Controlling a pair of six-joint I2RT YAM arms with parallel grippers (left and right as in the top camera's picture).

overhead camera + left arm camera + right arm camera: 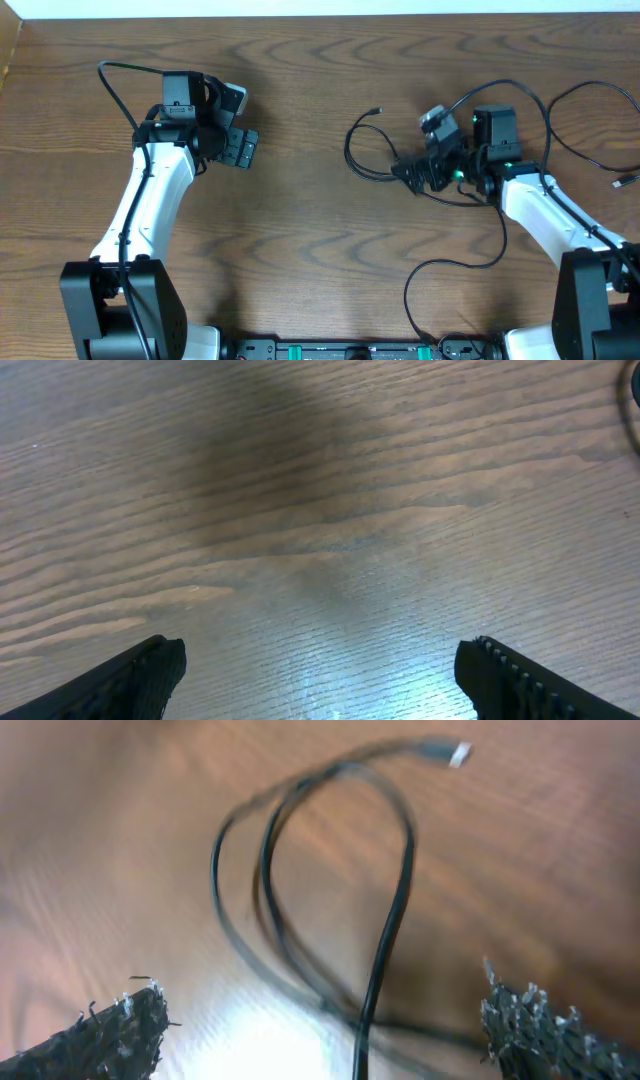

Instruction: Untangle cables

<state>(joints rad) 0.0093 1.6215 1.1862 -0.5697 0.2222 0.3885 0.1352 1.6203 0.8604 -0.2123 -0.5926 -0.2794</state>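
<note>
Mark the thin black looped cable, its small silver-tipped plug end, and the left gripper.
thin black looped cable [405, 880], right wrist view, on the loop's right-hand strand.
small silver-tipped plug end [445, 750], right wrist view, on the plug body.
left gripper [320, 658], left wrist view, midway between its open fingertips.
</note>
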